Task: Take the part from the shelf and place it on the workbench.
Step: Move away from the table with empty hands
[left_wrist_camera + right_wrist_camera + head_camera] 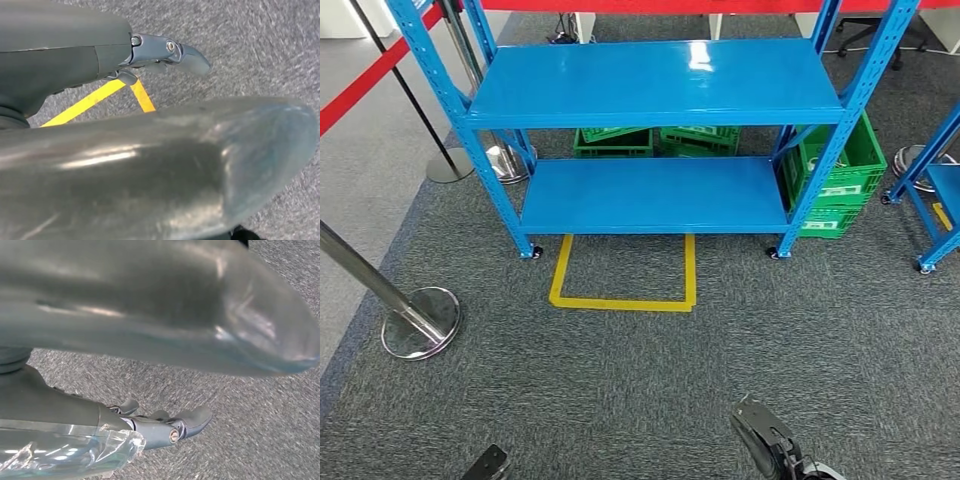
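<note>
A blue metal shelf [656,85] with two boards stands straight ahead on the grey carpet, and both boards are bare. My left hand [486,465] hangs low at the bottom edge of the head view. In the left wrist view its dark fingers [170,50] stretch out straight, apart from the thick thumb [226,165], with nothing between them. My right hand [773,445] hangs low on the other side. Its fingers [181,422] are also straight and apart from the thumb [226,315]. A crinkled clear plastic piece [68,455] lies along that hand's edge.
Green crates [841,170] stand behind the shelf and at its right end. A yellow tape square [622,290] marks the carpet in front. A chrome post base [422,322] stands at the left, with a red barrier belt [365,80] behind. Another blue shelf [935,200] is at the right edge.
</note>
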